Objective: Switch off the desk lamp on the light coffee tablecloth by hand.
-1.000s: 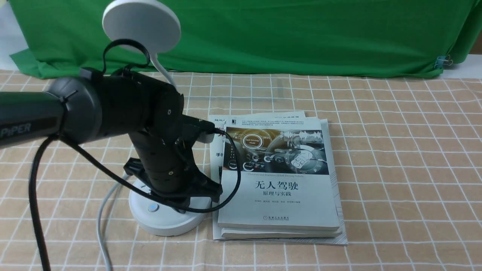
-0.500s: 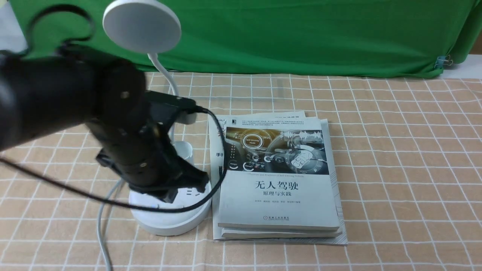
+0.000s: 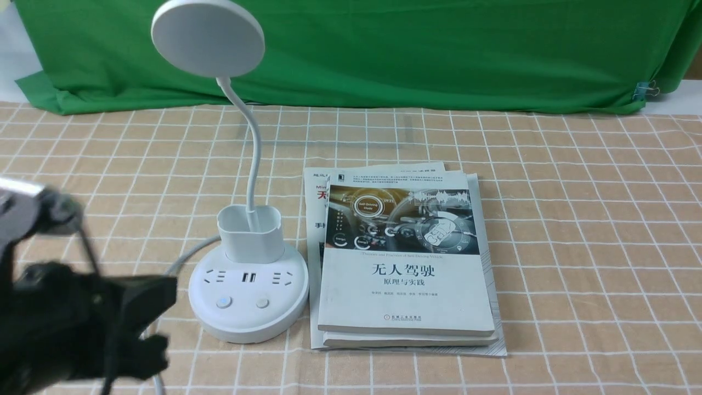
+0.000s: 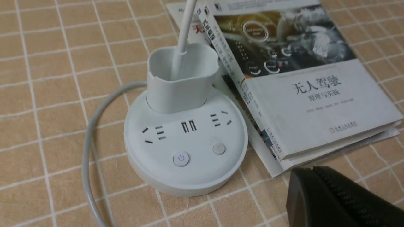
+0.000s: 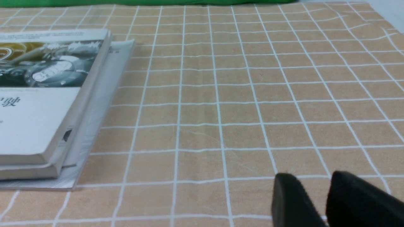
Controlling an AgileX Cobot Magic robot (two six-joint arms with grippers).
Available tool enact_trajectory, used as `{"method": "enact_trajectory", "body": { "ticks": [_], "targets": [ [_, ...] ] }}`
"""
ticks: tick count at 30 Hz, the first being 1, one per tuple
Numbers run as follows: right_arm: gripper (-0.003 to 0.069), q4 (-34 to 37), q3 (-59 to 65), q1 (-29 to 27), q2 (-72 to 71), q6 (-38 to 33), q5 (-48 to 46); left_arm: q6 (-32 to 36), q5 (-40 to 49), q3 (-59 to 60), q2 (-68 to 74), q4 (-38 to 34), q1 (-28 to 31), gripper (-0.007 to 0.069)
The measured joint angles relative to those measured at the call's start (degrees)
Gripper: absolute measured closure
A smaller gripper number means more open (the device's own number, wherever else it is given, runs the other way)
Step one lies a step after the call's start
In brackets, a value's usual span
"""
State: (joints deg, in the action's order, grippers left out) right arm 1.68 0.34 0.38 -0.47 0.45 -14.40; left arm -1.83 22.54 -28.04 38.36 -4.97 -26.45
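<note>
White desk lamp (image 3: pixel 249 299) stands on the light coffee tablecloth (image 3: pixel 576 219), right against the books (image 3: pixel 406 291). The left gripper (image 4: pixel 312 192) hangs near it; it's pinched shut, empty. The right gripper (image 5: pixel 315 189) is a bit apart, empty.

Colours and patterns, table as it stands.
Light coffee tablecloth (image 3: pixel 576 219): tan, gridded in thin white lines. Plain green cloth (image 3: pixel 411 49) along twelve o'clock. Desk lamp (image 3: pixel 249 312): white all over, dark socket slots, one button (image 4: pixel 181 159) with a blue power mark, the other button (image 4: pixel 218 148) plain pale grey; cable (image 4: pixel 91 135) pale grey. Top book (image 3: pixel 406 296), at three o'clock of the lamp: upper cover dark with gold-brown and white rings, lower cover white with black characters. Hand (image 3: pixel 126 323), at eight o'clock: black.
</note>
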Motion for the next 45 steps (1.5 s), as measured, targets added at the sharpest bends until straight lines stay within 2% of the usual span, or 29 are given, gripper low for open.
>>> {"method": "enact_trajectory", "body": {
  "ticks": [8, 22, 27, 33, 35, 39, 45],
  "targets": [
    [0.0416, 0.0, 0.0, 0.0, 0.0, 0.0, 0.0, -0.17, -0.49, 9.1, -11.81, 0.0, 0.0, 0.0629],
    [0.0416, 0.0, 0.0, 0.0, 0.0, 0.0, 0.0, -0.17, -1.66, 13.41, -12.82, 0.09, 0.0, 0.0628],
    [0.0416, 0.0, 0.0, 0.0, 0.0, 0.0, 0.0, 3.81, -3.35, 16.74, -15.11, 1.15, 0.39, 0.0628],
    [0.0416, 0.0, 0.0, 0.0, 0.0, 0.0, 0.0, 4.63, -8.06, 20.78, -24.47, 1.53, 7.51, 0.0629],
    [0.0416, 0.0, 0.0, 0.0, 0.0, 0.0, 0.0, 4.64, -8.79, 22.94, -28.97, 0.28, 14.08, 0.0629],
    [0.0416, 0.0, 0.0, 0.0, 0.0, 0.0, 0.0, 4.87, -8.79, 27.05, -35.16, -3.08, 23.23, 0.0628],
    [0.0416, 0.0, 0.0, 0.0, 0.0, 0.0, 0.02, 4.87, -4.9, 28.43, -38.21, -5.18, 28.06, 0.0628]
  ]
}}
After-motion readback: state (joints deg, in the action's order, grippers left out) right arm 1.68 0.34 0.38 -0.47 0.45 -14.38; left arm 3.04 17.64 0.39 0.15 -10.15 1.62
